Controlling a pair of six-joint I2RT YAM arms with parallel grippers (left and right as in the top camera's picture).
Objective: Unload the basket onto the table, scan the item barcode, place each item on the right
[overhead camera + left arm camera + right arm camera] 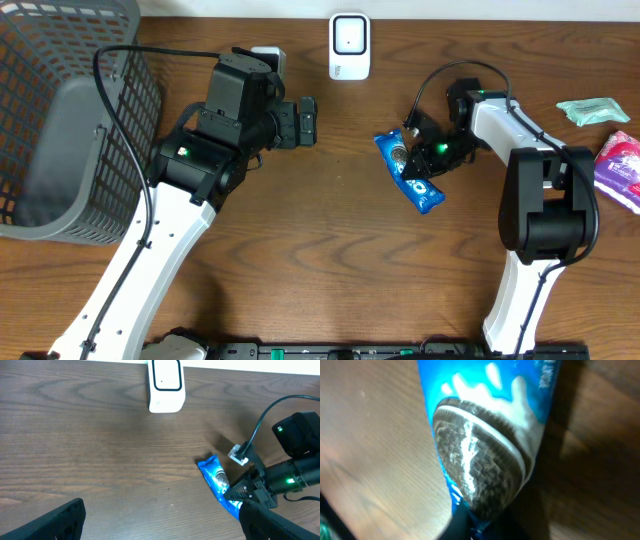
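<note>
A blue cookie packet (420, 188) lies on the wooden table right of centre, also in the left wrist view (216, 479). My right gripper (427, 158) is down at its right edge, and in the right wrist view the dark fingertips (465, 525) are pinched on the packet's edge (485, 435), so it is shut on it. A white barcode scanner (349, 45) stands at the table's far edge (166, 385). My left gripper (305, 122) hangs open over bare wood, left of the packet, its black fingers (55, 522) wide apart with nothing between them.
A grey mesh basket (70, 120) fills the left end of the table. A teal packet (592, 110) and a pink-purple packet (622, 168) lie at the far right. A small white box (268, 55) sits behind the left arm.
</note>
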